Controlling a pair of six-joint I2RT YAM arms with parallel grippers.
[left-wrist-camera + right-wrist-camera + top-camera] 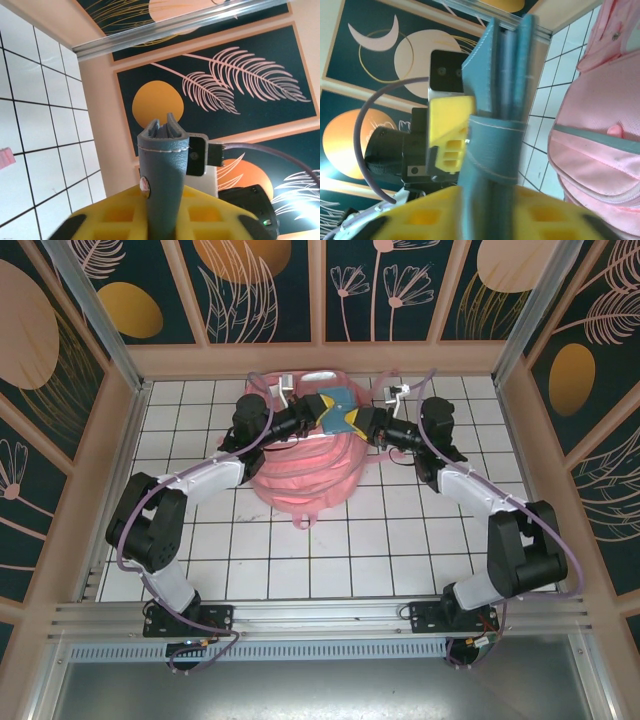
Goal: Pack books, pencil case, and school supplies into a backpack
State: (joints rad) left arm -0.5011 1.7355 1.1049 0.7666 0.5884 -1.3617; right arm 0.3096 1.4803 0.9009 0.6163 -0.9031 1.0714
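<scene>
**Pencil case clamped between both arms above the backpack**

Much of the pencil case [338, 405] is hard to read from the top camera. There it is a small light blue patch over the backpack's [300, 465] far part, hemmed in by yellow jaw parts and dark wrist housings. Where exactly each pair of jaws bites cannot be made out from above. The backpack's top opening lies under the two wrists, so whether it gapes or is zipped cannot be told. A thin pink sliver at the left edge of the left wrist view is cut off and too small to identify.

The left gripper [322, 412] reaches in from the backpack's left and the right gripper [362, 423] from its right. The two meet above the backpack. Each gripper's jaws are drawn in narrow and pressed on the case, one at each end, so it hangs clear of the white tiled tabletop [400, 540].

The left wrist view shows the case running edge-on between its own yellow jaws, with white stitching and folded layers at the far end. A black and white part of the other gripper touches that end. The right wrist view shows what the left one lacks: the backpack's pink fabric with a grey strip, just beside the case. It also shows one yellow jaw of the left arm flat against the case's side.
</scene>
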